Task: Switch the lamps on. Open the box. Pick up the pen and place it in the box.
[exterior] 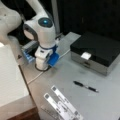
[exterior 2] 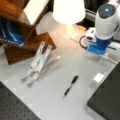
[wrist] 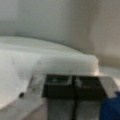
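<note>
The gripper (wrist: 73, 87) is showing its two dark fingers pressed together, clamping nothing, against a white lamp base (wrist: 50, 62). The slim black pen (exterior: 85, 86) is lying on the grey table (exterior: 100, 105), well apart from it. The black-lidded, silver-sided box (exterior: 97, 52) is sitting closed.
</note>
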Controlling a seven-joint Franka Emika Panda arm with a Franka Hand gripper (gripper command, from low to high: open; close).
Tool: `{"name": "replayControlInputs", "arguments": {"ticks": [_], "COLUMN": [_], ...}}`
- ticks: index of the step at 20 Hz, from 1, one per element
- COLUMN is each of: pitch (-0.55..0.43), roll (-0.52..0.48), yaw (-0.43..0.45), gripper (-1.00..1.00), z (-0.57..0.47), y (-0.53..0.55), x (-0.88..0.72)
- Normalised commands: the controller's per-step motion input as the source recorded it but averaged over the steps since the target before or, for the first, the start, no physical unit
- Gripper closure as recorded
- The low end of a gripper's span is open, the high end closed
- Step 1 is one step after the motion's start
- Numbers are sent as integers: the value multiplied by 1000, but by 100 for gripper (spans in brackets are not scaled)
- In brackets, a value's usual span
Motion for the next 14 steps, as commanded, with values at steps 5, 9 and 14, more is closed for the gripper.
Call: {"name": "replayControlInputs", "arguments": {"ticks": [5, 9, 14], "pitch": [-485, -402, -314], "roll": [105, 82, 64], "yaw": [35, 46, 44], "gripper": [100, 100, 100], "z": [-681, -599, -323], "y": [-3, -6, -77], "x": [-896, -950, -954]}}
